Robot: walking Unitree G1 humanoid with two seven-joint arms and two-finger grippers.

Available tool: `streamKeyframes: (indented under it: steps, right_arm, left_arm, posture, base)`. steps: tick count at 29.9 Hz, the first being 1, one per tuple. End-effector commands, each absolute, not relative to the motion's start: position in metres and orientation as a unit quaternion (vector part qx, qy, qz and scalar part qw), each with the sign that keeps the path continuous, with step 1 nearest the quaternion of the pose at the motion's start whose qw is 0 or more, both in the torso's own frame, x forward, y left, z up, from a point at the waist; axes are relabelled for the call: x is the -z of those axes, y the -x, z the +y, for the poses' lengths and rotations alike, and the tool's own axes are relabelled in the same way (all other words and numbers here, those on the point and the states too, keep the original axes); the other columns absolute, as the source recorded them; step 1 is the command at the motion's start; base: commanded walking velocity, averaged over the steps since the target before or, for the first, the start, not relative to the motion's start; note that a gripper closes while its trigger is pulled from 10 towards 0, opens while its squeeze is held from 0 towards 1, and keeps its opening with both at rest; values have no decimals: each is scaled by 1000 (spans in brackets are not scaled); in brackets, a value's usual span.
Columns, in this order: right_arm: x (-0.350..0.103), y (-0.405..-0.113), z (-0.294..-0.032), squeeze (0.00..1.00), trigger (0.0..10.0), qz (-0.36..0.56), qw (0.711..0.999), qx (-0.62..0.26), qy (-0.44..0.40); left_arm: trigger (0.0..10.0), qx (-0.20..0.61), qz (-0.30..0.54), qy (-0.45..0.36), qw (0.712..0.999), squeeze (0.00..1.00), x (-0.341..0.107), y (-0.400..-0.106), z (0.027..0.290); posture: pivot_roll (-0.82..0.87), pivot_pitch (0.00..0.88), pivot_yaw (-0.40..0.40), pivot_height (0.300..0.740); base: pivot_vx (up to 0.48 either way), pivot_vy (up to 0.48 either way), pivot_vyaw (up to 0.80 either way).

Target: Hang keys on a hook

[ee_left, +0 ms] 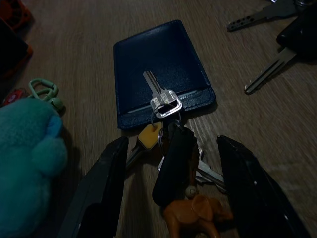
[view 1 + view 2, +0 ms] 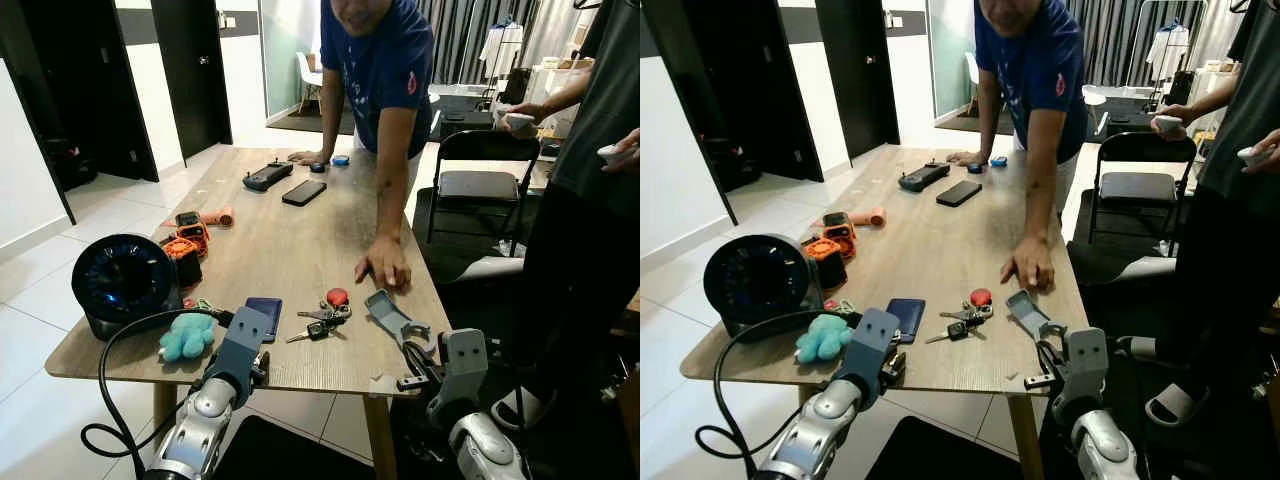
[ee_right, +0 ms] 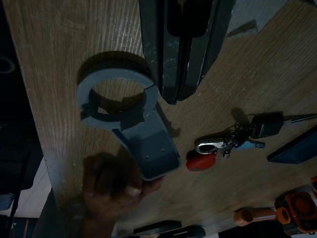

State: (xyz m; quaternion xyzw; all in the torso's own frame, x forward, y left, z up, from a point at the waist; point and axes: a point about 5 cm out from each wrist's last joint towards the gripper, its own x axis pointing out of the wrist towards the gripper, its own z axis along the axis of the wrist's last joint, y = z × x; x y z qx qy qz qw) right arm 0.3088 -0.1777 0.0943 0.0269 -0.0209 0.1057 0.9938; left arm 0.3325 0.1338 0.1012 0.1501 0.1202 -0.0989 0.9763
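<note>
Left wrist: keys (image 1: 171, 148) between open fingers (image 1: 101, 193).

Both silver arms reach up to the near edge of the wooden table (image 2: 300, 240). The left gripper (image 1: 168, 163) lies low over that edge, its two black fingers (image 1: 101, 193) spread wide apart. The right gripper (image 3: 178, 74) sits at the table's near right corner, its fingers pressed close together, pointing along the tabletop.
</note>
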Motion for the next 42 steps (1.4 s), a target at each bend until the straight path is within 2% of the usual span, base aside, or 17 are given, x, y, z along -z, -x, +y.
streamKeyframes:
  steps: [1,9,17,34,35,38,39,40,41,42]
  right_arm:
    - [-91,-308,-176,0,10000,-12,994,-108,-28]
    - [-92,-310,-179,0,10000,-12,994,-97,-38]
    - [-93,-311,-180,0,10000,-15,994,-93,-48]
    - [-93,-311,-181,0,10000,-14,995,-90,-48]
    - [-93,-311,-181,0,10000,-13,995,-91,-49]
    - [-93,-311,-181,0,10000,-12,994,-92,-50]
    - [-92,-311,-180,0,10000,-11,994,-93,-50]
    - [-92,-311,-180,0,10000,-11,994,-93,-50]
    - [-92,-312,-180,0,10000,-10,994,-93,-50]
    - [-92,-312,-180,0,10000,-10,994,-93,-50]
  left_arm:
    - [10000,95,164,-153,970,0,-87,-327,143]
    - [10000,111,201,-75,970,0,-87,-328,139]
    - [10000,131,222,-42,965,0,-85,-326,131]
    - [9882,116,214,-51,969,0,-90,-327,132]
    - [8980,107,210,-49,971,0,-91,-328,134]
    - [8784,103,208,-49,971,0,-92,-329,134]
    - [3020,100,206,-50,972,0,-93,-330,135]
    - [3020,100,206,-50,972,0,-93,-330,135]
    - [0,100,204,-55,972,0,-94,-330,135]
    - [0,100,204,-55,972,0,-94,-330,135]
  posture:
    - [32,70,21,740]
    - [38,64,24,740]
    - [39,62,23,740]
    - [39,63,22,740]
    - [40,64,20,740]
    - [40,64,20,740]
    - [40,64,20,740]
    - [40,64,20,740]
    - [40,64,20,740]
    - [40,64,20,740]
  base:
    - [0,0,0]
    - [0,0,0]
    - [0,0,0]
    - [0,0,0]
    - [0,0,0]
    - [0,0,0]
    - [0,0,0]
    - [0,0,0]
    - [0,0,0]
    - [0,0,0]
